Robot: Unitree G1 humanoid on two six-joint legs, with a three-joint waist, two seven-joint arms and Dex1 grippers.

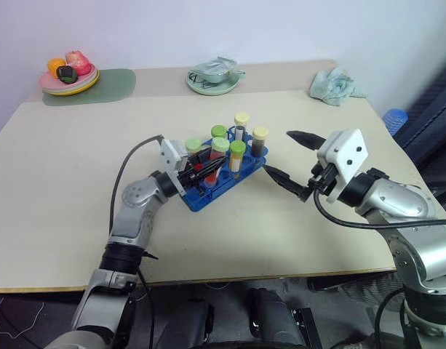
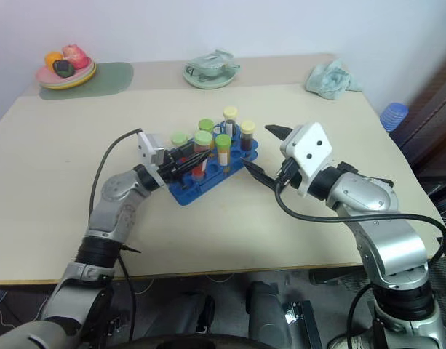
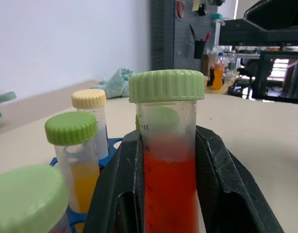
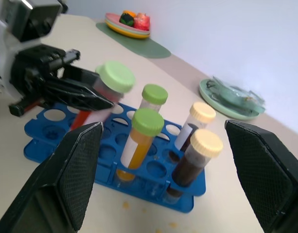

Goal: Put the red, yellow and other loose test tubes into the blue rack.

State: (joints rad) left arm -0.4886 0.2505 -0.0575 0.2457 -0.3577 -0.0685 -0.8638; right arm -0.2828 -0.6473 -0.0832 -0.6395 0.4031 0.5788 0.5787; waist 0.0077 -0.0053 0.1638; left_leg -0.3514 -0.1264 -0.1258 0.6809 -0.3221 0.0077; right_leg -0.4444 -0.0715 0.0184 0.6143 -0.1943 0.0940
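The blue rack (image 1: 199, 201) sits mid-table. My left gripper (image 1: 208, 169) is shut on the red test tube (image 3: 168, 174), which has a green cap (image 1: 220, 145). The tube leans over the rack, its lower end (image 4: 81, 118) at the holes of the top plate. The yellow tube (image 1: 236, 161) with a green cap and the dark brown tube (image 1: 257, 147) with a pale yellow cap stand in the rack. So do a pale-capped tube (image 1: 241, 118) and two more green-capped ones (image 1: 218, 131). My right gripper (image 1: 277, 153) is open just right of the rack, holding nothing.
At the back left a plate of toy fruit (image 1: 68, 76) rests on a green mat. A pale green dish (image 1: 214, 78) is at the back centre and a crumpled green cloth (image 1: 335, 85) at the back right. A blue-capped bottle (image 1: 394, 120) stands beyond the table's right edge.
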